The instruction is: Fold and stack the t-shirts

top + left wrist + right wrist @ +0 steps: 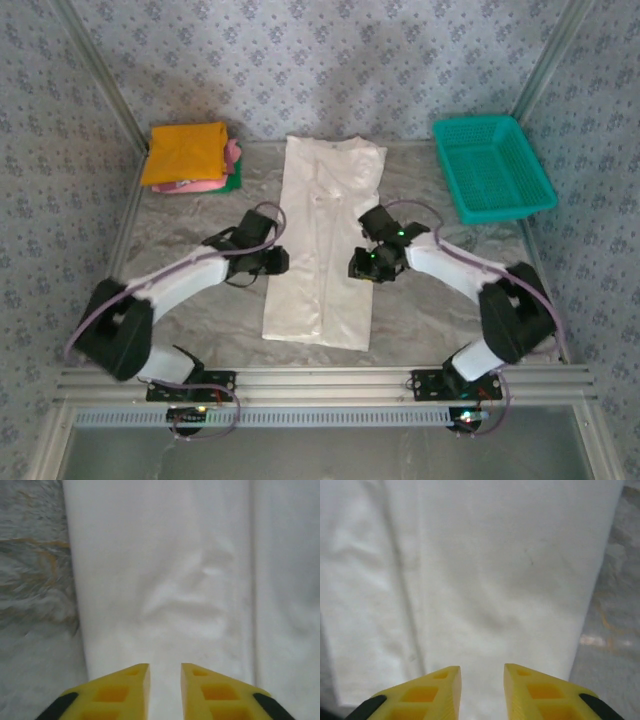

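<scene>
top external: long-folded white t-shirt on the table, left pincer and right pincer at its sides, both slightly apart, empty.

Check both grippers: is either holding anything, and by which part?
Nothing is held. The left gripper and right gripper are both slightly open over the white t-shirt, with no cloth between their fingers.

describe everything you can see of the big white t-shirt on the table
The large white thin-cloth t-shirt lies flat on the grey crinkled table, folded lengthwise into a long narrow strip running far to near. Soft creases and a lengthwise fold line show. The left gripper at its left edge and the right gripper at its right edge stand open over it, gripping nothing.
</scene>
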